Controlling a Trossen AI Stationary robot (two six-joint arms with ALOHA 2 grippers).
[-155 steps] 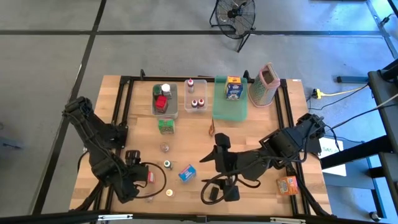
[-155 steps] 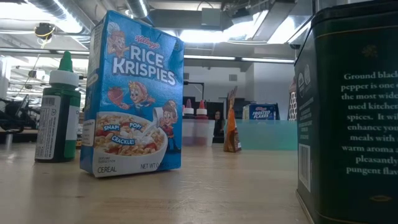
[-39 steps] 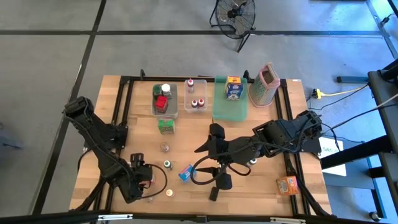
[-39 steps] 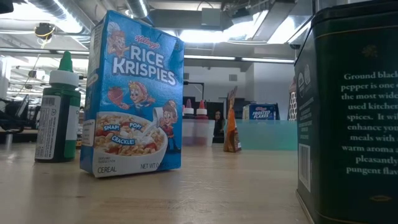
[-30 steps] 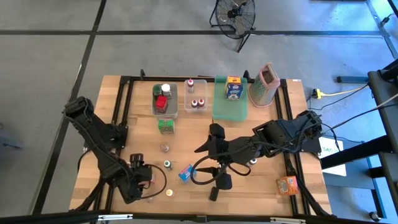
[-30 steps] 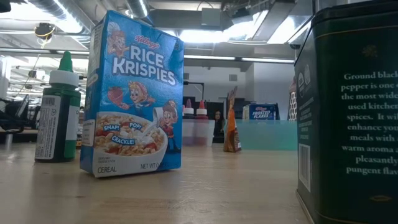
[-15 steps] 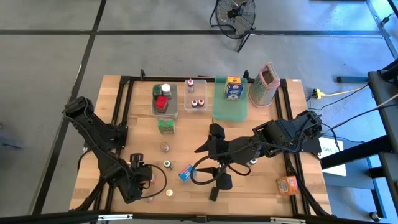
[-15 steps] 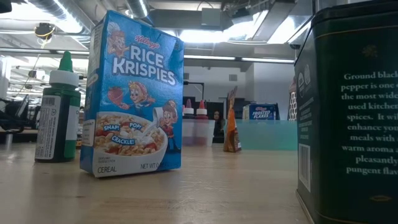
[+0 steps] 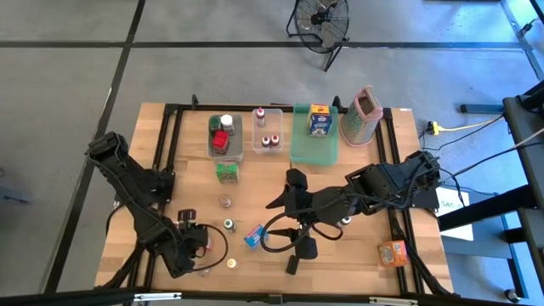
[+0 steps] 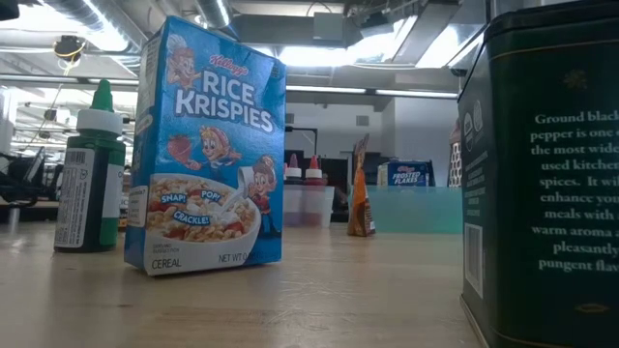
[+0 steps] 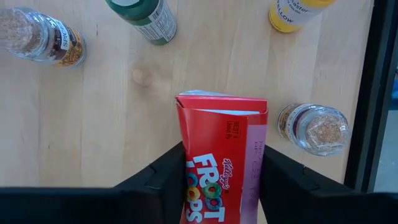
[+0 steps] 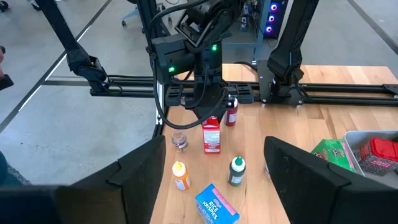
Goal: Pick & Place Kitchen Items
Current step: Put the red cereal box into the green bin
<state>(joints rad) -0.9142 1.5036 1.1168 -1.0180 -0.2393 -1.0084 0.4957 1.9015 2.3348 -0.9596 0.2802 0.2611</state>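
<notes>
A red Froot Loops box (image 11: 217, 168) stands upright on the table's near left part, also seen in the right wrist view as the red box (image 12: 211, 138). My left gripper (image 11: 222, 149) reaches down over it and is shut on it; from above it shows as the left gripper (image 9: 197, 246). My right gripper (image 12: 214, 146) hangs open, high over the middle of the table, with nothing between its fingers. A blue Rice Krispies box (image 9: 255, 235), a green bottle (image 9: 229, 224) and a yellow bottle (image 11: 298, 9) stand nearby on the wood. My left gripper pinches the Froot Loops box between its two fingers, one on the red edge (image 11: 185, 158) and one on the pink narrow side (image 11: 256, 158), near the box's top. The fingers come steeply from above. The box stays upright with its bottom (image 12: 211, 150) on the table.
Two spice jars (image 11: 46, 43) (image 11: 314, 127) and a dark red bottle (image 12: 231, 112) stand close around the held box. Clear bins (image 9: 225, 136), a green tray (image 9: 314, 140) and a grater (image 9: 364, 115) line the far edge. An orange box (image 9: 393, 252) lies near right.
</notes>
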